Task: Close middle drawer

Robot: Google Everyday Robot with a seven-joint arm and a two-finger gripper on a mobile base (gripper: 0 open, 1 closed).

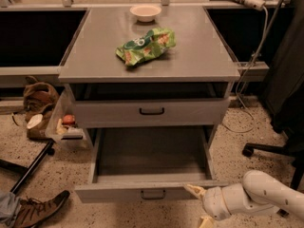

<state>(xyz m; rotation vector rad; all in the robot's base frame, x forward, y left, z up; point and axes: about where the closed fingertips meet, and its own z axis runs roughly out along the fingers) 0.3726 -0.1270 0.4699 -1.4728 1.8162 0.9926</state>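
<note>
Speckled floor (42, 184) runs under a grey counter (204, 56) that carries a white bowl (146, 12) near its back edge and a green snack bag (145, 45) around its middle. Below the counter's front edge we see the upper drawer (104, 112) standing slightly proud. Beneath it the middle drawer (114, 193) is pulled far out toward us, its inside bare, with a small dark loop handle (153, 194) at the centre of its low front. Our hand (200, 205) sits low, below the counter's front right corner, against the right part of that front and near the handle. Its 2 fingers are spread and grasp nothing. The upper fingertip (194, 190) looks to be touching the front's top edge, while the lower 1 is partly cut off from view. We judge the step in hand to be the push: contact is made or nearly so, and the drawer has all its travel left. The next move calls for a steady shove straight back toward the counter's rear edge. Because we press right of centre, the drawer could skew on its runners and bind, so we would keep the force level.
</note>
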